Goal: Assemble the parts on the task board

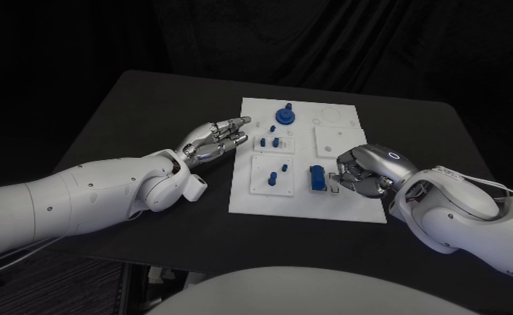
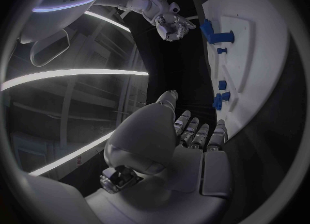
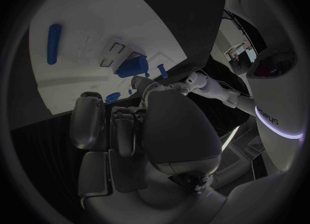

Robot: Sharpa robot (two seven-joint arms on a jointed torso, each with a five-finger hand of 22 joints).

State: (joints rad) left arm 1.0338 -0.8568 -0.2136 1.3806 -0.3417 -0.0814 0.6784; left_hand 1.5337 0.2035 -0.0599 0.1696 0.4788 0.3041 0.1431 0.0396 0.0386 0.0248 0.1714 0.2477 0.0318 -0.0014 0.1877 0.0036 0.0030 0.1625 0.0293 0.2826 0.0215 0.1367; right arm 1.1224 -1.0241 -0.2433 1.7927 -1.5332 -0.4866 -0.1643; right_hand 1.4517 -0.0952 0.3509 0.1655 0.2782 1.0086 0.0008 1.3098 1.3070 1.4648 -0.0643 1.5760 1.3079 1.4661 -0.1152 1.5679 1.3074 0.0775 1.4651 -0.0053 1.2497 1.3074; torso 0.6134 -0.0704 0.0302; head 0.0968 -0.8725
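Left hand (image 1: 217,139) at the task board's (image 1: 305,207) left edge — fingers apart, holding nothing; right hand (image 1: 367,170) curled beside the blue block (image 1: 319,177) — grip cannot be told

Board at table centre, our hands on either flank

We see the task board (image 1: 305,207) mid-table (image 1: 118,122); the round part (image 1: 285,115) sits at its 12 o'clock, the block part (image 1: 319,176) near 5; our left hand (image 1: 216,139) lies just off its 9 o'clock edge; our right hand (image 1: 363,170) rests over the 4 o'clock edge, beside the block part.
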